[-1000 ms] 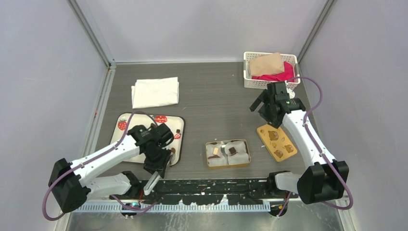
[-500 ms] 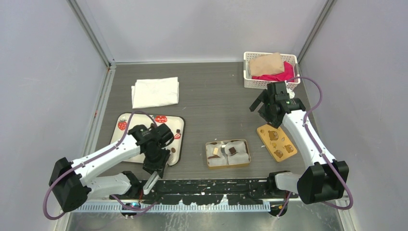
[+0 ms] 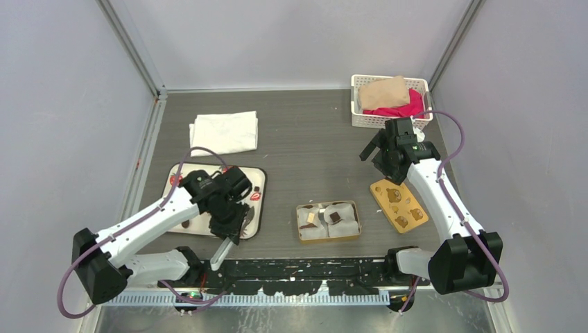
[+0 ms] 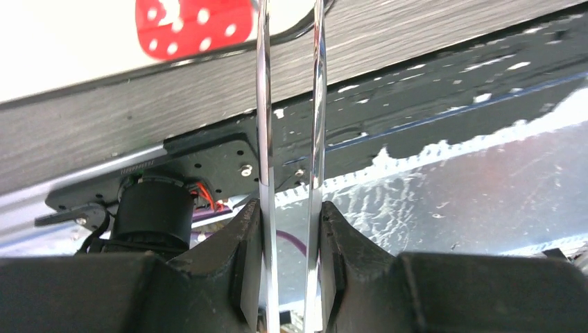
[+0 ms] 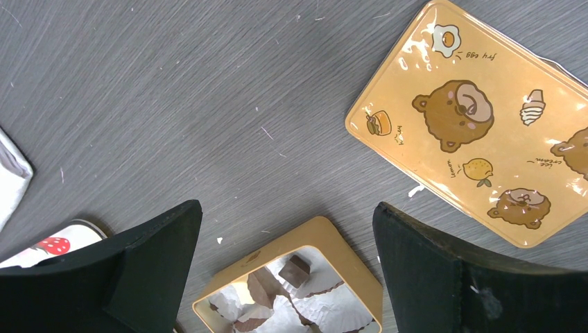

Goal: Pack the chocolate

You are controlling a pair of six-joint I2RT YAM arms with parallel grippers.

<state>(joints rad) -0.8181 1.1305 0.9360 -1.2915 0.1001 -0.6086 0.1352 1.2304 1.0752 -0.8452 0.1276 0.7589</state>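
Note:
The chocolate lies partly in the gold box (image 3: 352, 208): a dark square (image 3: 335, 218) and a cream piece (image 3: 312, 218) sit among white paper cups. In the right wrist view the dark square (image 5: 291, 269) shows inside the box (image 5: 333, 243). A small dark piece (image 3: 256, 188) rests on the strawberry tray (image 3: 175, 182). My left gripper (image 3: 232, 225) hangs over the tray's near right corner, shut on metal tweezers (image 3: 220, 254). The two blades (image 4: 263, 104) run between the jaws of my left gripper (image 4: 291, 208). My right gripper (image 3: 378, 154) hovers open and holds nothing (image 5: 286, 208).
The golden-yellow bear lid (image 3: 399, 205) lies flat to the right of the box. A white basket (image 3: 355, 104) with tan and pink cloth stands at the back right. A folded white cloth (image 3: 223, 132) lies at the back left. The black base rail (image 3: 305, 267) runs along the near edge.
The left wrist has shifted a little farther over the tray, taking the tweezers with it, and its jaws have closed tighter on the blades. The right arm has not moved.

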